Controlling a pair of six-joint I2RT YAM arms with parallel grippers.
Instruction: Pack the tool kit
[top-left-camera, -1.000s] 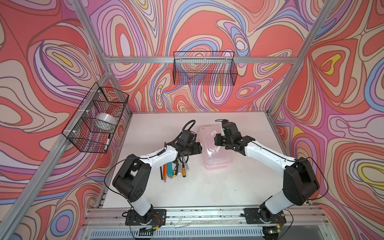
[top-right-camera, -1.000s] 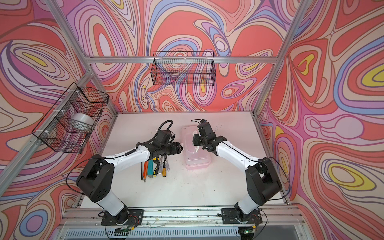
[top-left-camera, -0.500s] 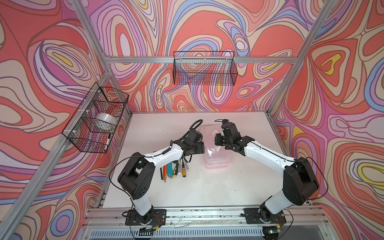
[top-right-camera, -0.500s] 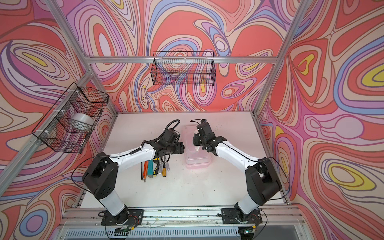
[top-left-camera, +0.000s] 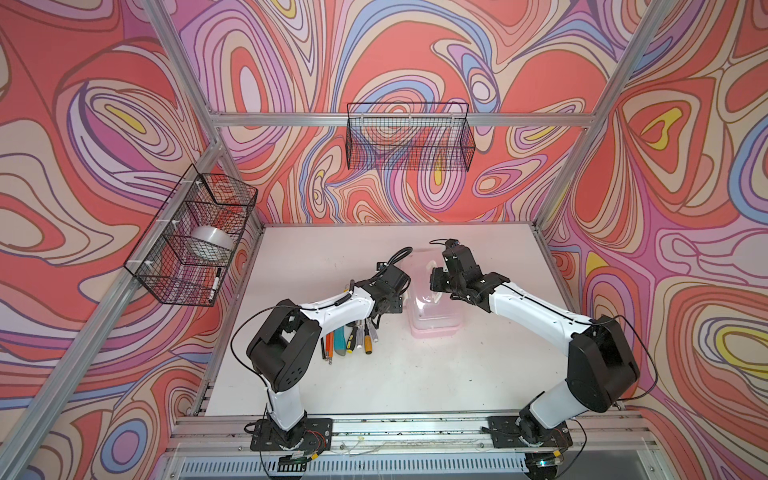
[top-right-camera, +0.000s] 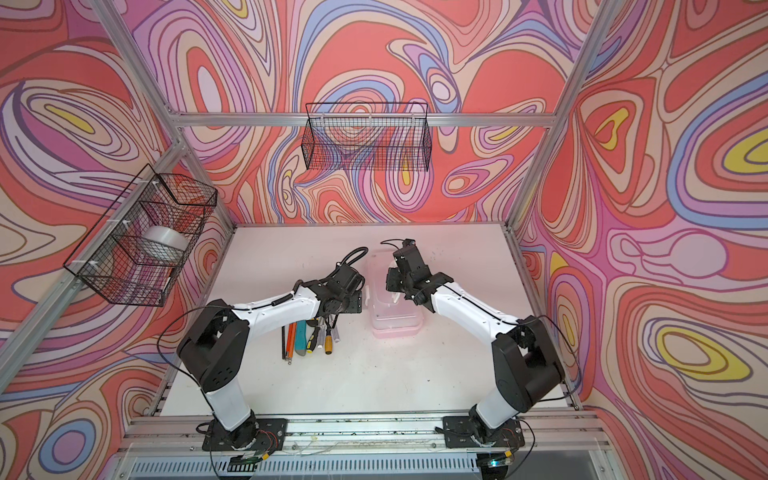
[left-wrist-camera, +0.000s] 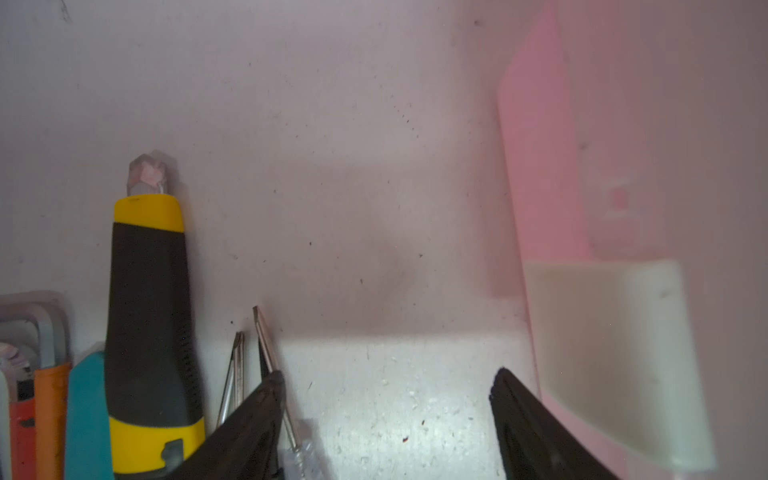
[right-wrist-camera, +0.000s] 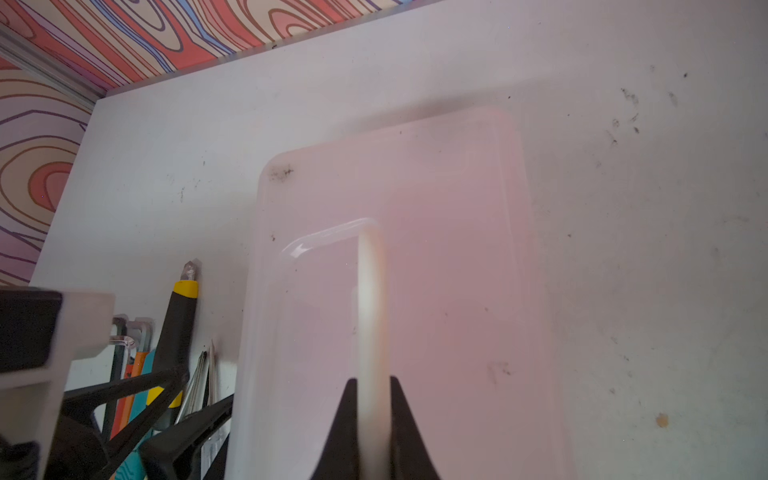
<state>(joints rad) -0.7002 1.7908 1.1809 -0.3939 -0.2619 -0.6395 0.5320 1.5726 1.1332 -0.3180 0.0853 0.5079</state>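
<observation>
White plastic handle (right-wrist-camera: 371, 299) sits pinched in right end effector (right-wrist-camera: 372, 379); left end effector (left-wrist-camera: 388, 374) gapes.

My right gripper (right-wrist-camera: 371, 384) pinches the white handle (right-wrist-camera: 371, 291) of the pink, clear-lidded case (top-left-camera: 436, 322); screwdrivers (top-right-camera: 328, 343), yellow-black knife (left-wrist-camera: 149, 324), teal knife (top-right-camera: 300, 338) and orange rods (top-right-camera: 291, 334) lie at its eight o'clock.

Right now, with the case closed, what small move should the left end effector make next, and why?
Probably ease the open left end effector across onto the white latch of the case to release it: the lid is shut, the right end effector pinches the white handle, and the tools lie outside.
</observation>
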